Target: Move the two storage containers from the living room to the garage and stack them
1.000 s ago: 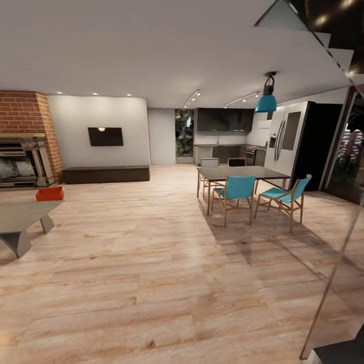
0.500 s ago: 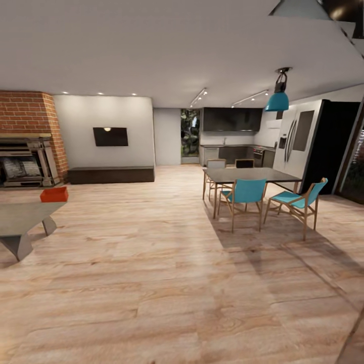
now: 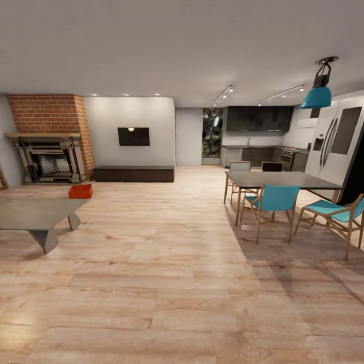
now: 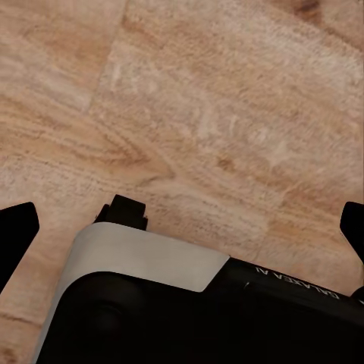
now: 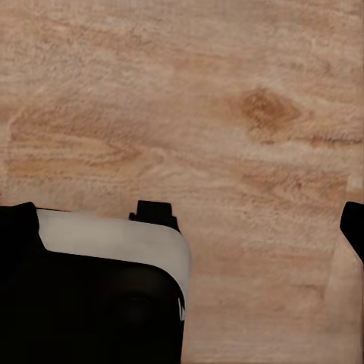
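In the left wrist view, white lettering on the robot's dark base (image 4: pixel 227 318) at the lower right of the frame reads, upside down, roughly "GALAXEA"; it is partly cut off.

The left gripper (image 4: pixel 186 227) has its dark fingers (image 4: pixel 15 235) at the far left and right edges of that frame, spread wide, with nothing but light wood plank floor (image 4: pixel 212 114) between them. The right gripper (image 5: pixel 186 220) likewise shows dark fingers (image 5: pixel 353 227) at the two edges of its frame, wide apart and holding nothing.

In the head view, one orange-red storage container (image 3: pixel 81 191) sits at the left middle of the frame, at the far end of a low grey table (image 3: pixel 30 215) in the living room. Behind it, at upper left, stands a brick fireplace (image 3: pixel 48 139). At right, a dining table (image 3: pixel 278 179) with teal chairs (image 3: pixel 273 202) stands beneath a teal pendant lamp (image 3: pixel 316 93).
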You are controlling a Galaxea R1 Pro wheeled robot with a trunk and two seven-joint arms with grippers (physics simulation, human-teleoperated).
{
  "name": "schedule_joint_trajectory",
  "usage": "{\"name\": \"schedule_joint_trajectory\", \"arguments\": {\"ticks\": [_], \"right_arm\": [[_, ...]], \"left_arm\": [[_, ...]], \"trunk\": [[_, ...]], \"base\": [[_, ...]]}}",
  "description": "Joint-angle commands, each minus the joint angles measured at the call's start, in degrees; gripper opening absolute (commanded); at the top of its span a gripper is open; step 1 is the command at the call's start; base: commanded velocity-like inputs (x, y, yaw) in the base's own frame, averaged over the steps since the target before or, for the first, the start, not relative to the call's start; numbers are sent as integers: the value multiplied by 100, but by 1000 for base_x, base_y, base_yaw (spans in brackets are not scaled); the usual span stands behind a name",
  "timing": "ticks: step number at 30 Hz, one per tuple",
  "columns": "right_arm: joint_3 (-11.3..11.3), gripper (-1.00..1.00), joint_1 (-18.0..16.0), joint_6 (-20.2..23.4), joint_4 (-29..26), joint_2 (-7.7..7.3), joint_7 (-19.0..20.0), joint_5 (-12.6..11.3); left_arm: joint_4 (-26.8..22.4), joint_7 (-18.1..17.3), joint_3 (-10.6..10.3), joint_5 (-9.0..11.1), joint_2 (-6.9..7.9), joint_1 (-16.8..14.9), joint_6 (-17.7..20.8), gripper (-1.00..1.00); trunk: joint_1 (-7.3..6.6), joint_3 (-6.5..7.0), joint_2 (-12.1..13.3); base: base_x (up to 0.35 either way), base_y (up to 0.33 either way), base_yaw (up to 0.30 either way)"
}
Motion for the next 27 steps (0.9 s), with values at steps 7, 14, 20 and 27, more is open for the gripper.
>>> {"name": "schedule_joint_trajectory", "arguments": {"ticks": [7,14,20,27], "right_arm": [[39,100,-7,-29,17,-3,-23,8],[42,100,-7,-29,16,3,-22,12],[42,100,-7,-27,16,2,-22,18],[48,100,-7,-20,16,6,-22,21]], "left_arm": [[-1,15,-38,40,-1,-4,13,100],[0,15,-38,40,-1,-4,21,100],[-2,15,-38,41,7,-4,21,100],[-2,15,-38,43,8,-4,21,100]], "trunk": [[3,-7,-4],[3,-7,-4],[3,-7,-4],[3,-7,-4]], "base": [[309,0,243],[319,0,46],[322,0,4],[322,0,0]]}}
